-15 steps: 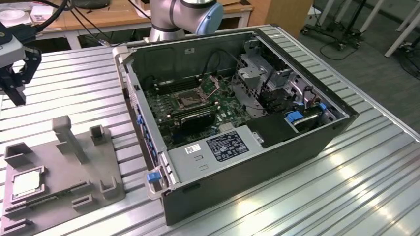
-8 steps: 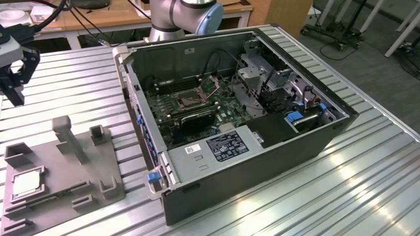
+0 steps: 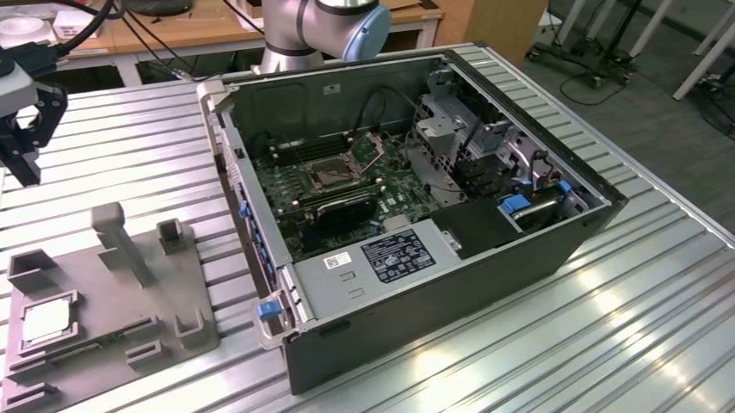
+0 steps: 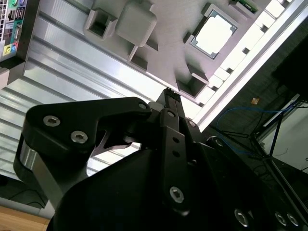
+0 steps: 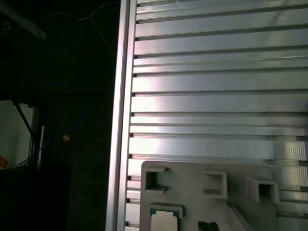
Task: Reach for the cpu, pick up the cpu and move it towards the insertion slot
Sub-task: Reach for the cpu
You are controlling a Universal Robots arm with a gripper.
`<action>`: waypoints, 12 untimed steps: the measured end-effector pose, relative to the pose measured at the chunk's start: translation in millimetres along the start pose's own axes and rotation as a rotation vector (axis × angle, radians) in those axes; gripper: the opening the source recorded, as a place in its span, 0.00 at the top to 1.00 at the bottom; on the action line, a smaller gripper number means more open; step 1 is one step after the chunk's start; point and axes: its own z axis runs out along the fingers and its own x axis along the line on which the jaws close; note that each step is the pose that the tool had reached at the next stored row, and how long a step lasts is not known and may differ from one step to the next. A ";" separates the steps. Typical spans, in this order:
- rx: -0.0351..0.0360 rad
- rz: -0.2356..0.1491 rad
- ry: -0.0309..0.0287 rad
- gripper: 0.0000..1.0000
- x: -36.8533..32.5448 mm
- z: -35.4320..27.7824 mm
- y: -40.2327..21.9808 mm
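Silvery cpu lies flat in a recess of the grey tray, beside the edge of the surface at the exterior view's left; the jaws hang empty farther along that edge, well apart; parted or closed, I cannot tell.

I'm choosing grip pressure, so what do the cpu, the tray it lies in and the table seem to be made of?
The cpu: metal top, pale silvery and matte, with a bright sheen in the second wrist view, likely plated. The tray: dull uniform grey with blocky moulded recesses, probably plastic. The table: ribbed silvery slats with streaky glare, seemingly aluminium.
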 end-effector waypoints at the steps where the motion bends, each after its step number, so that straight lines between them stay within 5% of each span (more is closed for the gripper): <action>1: 0.0000 0.000 0.0000 0.89 0.2 0.0 0.0; 12: 0.0000 0.000 0.0000 0.89 2.4 0.0 0.1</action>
